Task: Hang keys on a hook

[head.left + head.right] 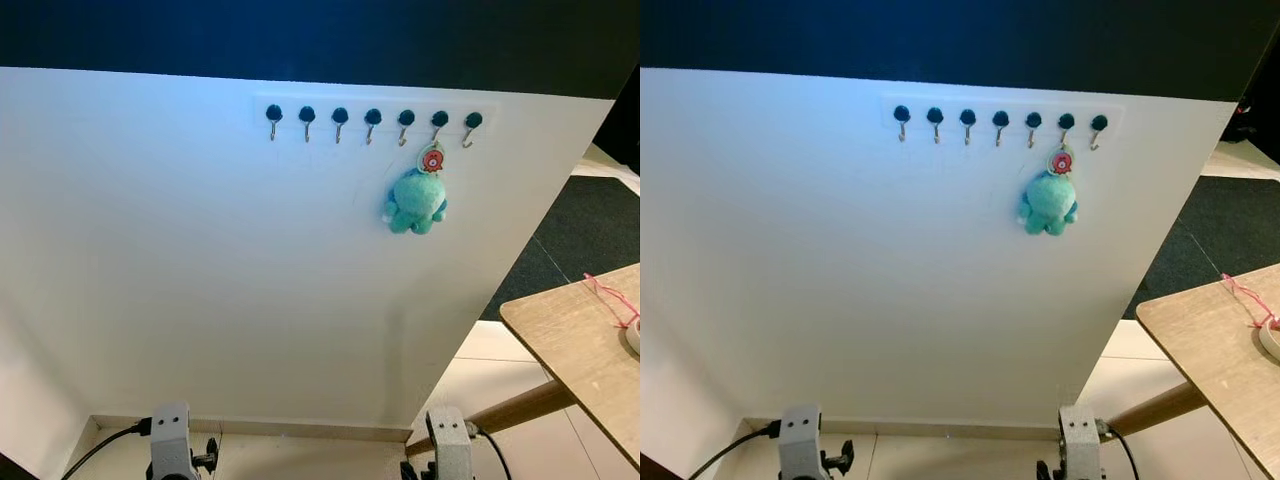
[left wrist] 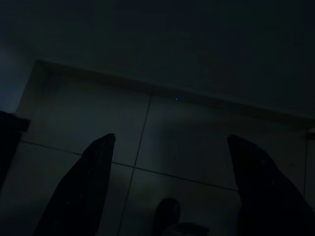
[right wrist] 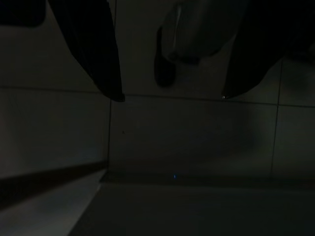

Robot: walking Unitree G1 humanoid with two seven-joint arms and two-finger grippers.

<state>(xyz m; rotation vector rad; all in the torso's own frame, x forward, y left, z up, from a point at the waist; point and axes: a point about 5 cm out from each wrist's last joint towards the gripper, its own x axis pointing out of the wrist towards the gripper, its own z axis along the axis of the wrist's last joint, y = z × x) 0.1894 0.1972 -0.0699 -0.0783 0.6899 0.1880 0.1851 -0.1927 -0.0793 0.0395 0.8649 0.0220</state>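
Observation:
A row of several dark-knobbed hooks [image 1: 372,121] runs along the top of a white wall panel [image 1: 200,280]. From the second hook from the right hangs a key ring with a teal plush toy [image 1: 415,203] and a small round tag [image 1: 432,160]. Both arms hang low with their wrists at the bottom edge. The left gripper [image 2: 170,142] is open over dim floor tiles, with nothing between its fingers. The right gripper [image 3: 172,98] is also open over the dark floor, holding nothing.
A wooden table [image 1: 580,345] juts in at the lower right, with a pink cord [image 1: 610,296] and a white object on it. A dark carpet [image 1: 590,225] lies beyond it. A baseboard [image 1: 250,428] meets tiled floor below the panel.

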